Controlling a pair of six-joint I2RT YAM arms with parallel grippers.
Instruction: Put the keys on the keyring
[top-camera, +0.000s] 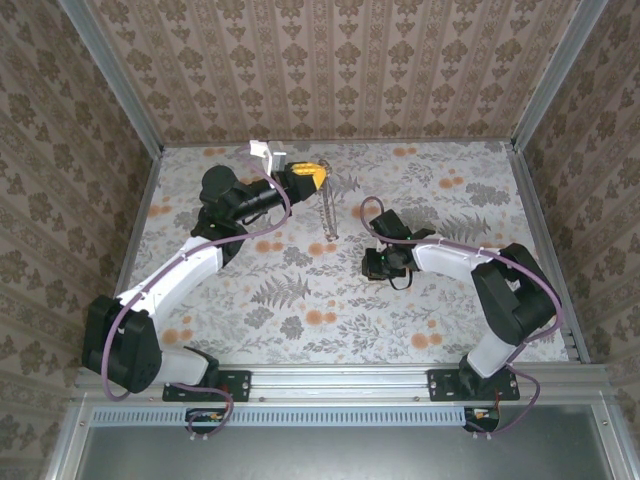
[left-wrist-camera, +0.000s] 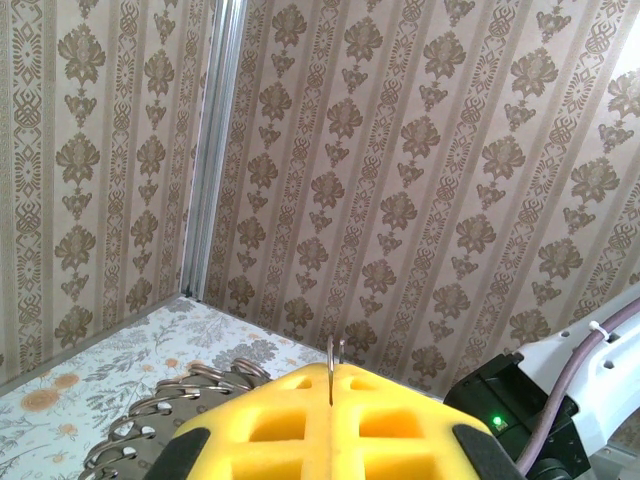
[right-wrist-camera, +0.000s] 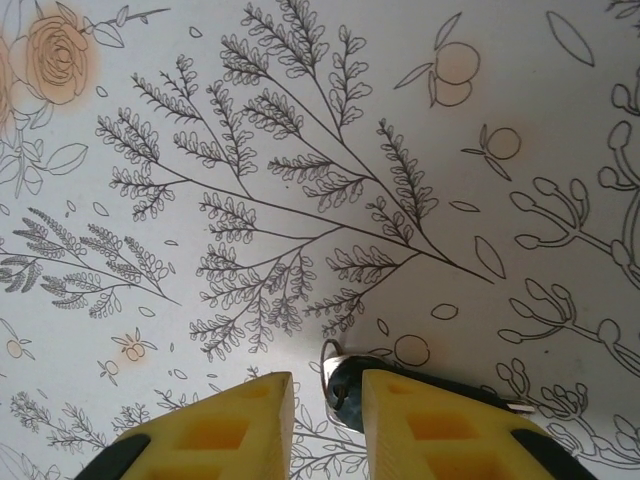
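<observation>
On the floral-print table (top-camera: 300, 300), closed in by brown damask walls (top-camera: 330, 60), the left gripper (top-camera: 305, 176) at 11 o'clock pinches the keyring (top-camera: 328, 215), while the right gripper (right-wrist-camera: 327, 388), toward 3 o'clock of centre, stands narrowly parted, the keys (right-wrist-camera: 345, 395) touching one pad.

There are two arms (top-camera: 180, 275), each with one end effector: the left end effector (top-camera: 308, 176) at upper centre, the right end effector (top-camera: 373, 263) mid-frame. There is one key (right-wrist-camera: 345, 388), one keyring (top-camera: 328, 212) and one tabletop (top-camera: 450, 300).
</observation>
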